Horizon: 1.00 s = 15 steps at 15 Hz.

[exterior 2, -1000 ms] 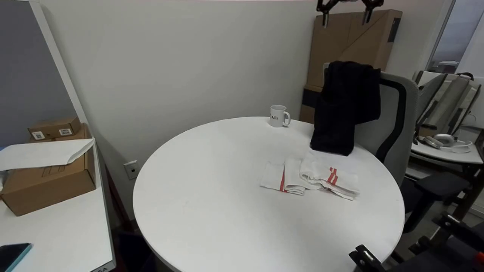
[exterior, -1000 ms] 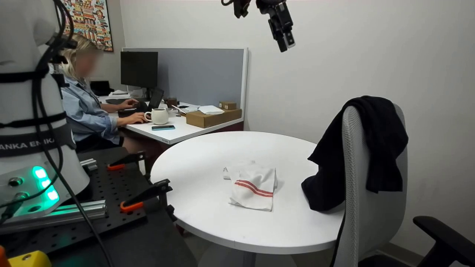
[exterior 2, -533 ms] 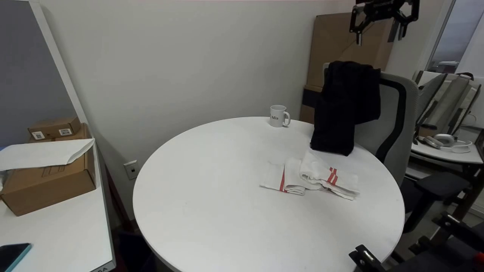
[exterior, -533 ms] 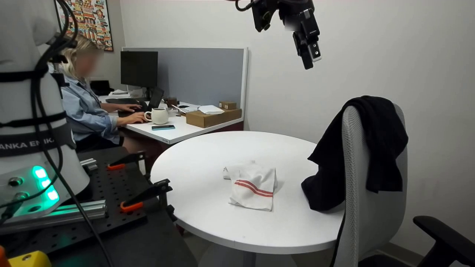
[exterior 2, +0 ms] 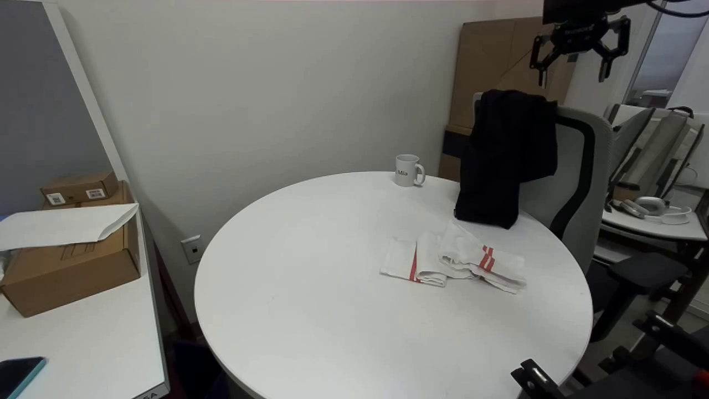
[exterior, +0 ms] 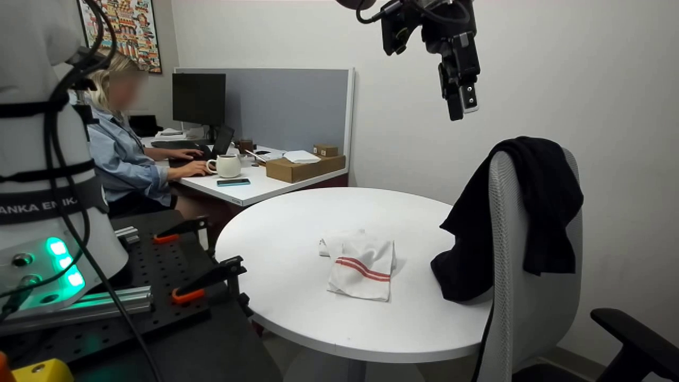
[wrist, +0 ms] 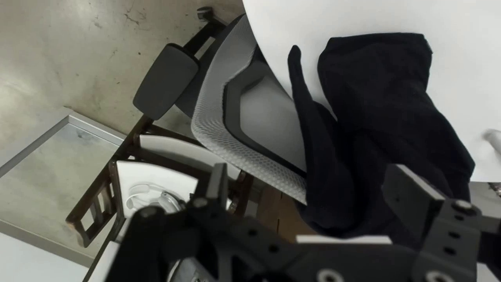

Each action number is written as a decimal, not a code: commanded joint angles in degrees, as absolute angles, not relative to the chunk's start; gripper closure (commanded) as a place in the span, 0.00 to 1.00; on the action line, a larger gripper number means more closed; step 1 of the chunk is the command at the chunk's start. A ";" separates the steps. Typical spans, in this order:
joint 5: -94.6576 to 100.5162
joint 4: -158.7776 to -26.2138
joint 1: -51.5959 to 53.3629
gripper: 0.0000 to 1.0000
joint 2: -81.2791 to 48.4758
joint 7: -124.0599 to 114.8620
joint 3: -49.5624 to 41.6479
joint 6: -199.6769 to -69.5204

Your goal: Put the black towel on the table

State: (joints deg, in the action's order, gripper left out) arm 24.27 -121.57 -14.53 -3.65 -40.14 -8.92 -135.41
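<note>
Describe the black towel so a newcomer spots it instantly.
Find the round white table, then the chair at its edge. The towel hangs over the chair's back, one end down over the table. It's plain black; the cloth lying nearby is white with red stripes.

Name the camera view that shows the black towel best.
The wrist view: it shows the black towel large and from above, one end over the table, though the gripper hides part. Both exterior views show it smaller, draped over the chair back.

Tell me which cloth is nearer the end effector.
The black towel, draped over the chair back; the red-striped white cloth lies farther off on the round table.
</note>
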 commanded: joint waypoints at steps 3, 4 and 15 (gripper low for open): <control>13.94 -108.57 -11.22 0.00 -13.81 -26.51 -8.99 -129.70; 14.47 -106.04 -10.48 0.00 -15.48 -26.45 -9.38 -129.14; 22.67 -92.61 -7.63 0.00 -27.58 -29.90 -16.52 -133.99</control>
